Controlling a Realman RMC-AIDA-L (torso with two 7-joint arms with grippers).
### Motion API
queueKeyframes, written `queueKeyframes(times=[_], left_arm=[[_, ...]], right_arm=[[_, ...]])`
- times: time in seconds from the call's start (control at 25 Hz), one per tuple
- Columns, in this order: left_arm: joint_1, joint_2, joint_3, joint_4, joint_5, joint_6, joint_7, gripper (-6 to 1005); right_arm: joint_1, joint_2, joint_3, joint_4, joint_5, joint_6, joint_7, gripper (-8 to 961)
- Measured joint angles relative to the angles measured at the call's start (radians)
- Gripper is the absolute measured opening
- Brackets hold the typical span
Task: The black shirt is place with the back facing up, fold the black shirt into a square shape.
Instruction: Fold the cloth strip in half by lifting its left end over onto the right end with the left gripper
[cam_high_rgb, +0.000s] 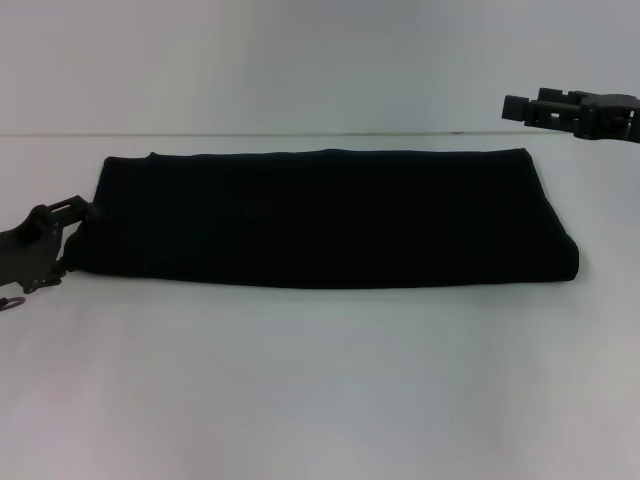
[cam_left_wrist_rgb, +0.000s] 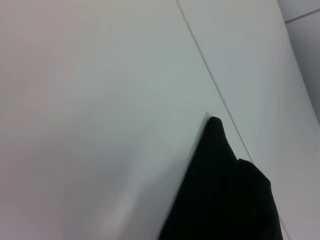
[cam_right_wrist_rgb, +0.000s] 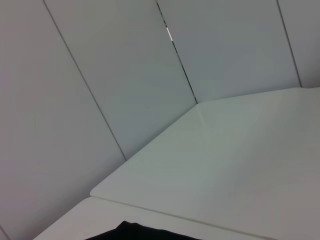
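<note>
**Black shirt is a long strip now, and one more fold would make it square**

The black shirt (cam_high_rgb: 330, 215) lies flat on the white table (cam_high_rgb: 320, 390), across the middle. It is folded into a long band, much wider than it is deep. Its right end looks thick and rounded, like a fold. No letters show on it.

The left gripper (cam_high_rgb: 78, 212) is low at the table, right at the shirt's left end. It looks like it is touching the cloth there, but its fingers are apart, not pinched on the edge. In the left wrist view a pointy black corner of the shirt (cam_left_wrist_rgb: 225, 195) sticks out over the table.

The right gripper (cam_high_rgb: 520, 106) is up in the air, past the shirt's far right corner, not touching anything. Its fingers are apart too.

I think the next job is to bring one end over to the other end. To do it well, grab all the layers at the end, lift just a little, carry it straight across, and line up the edges before letting go. If only the top layer is pinched, the strip may come open.
</note>
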Motion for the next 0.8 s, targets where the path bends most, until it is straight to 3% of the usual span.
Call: queueKeyframes(times=[0.8], left_arm=[[-0.002, 0.0, 0.031, -0.011, 0.009, -0.001, 0.138, 806]], right_arm=[[0.001, 0.0, -0.005, 0.0, 0.0, 0.0, 0.0, 897]])
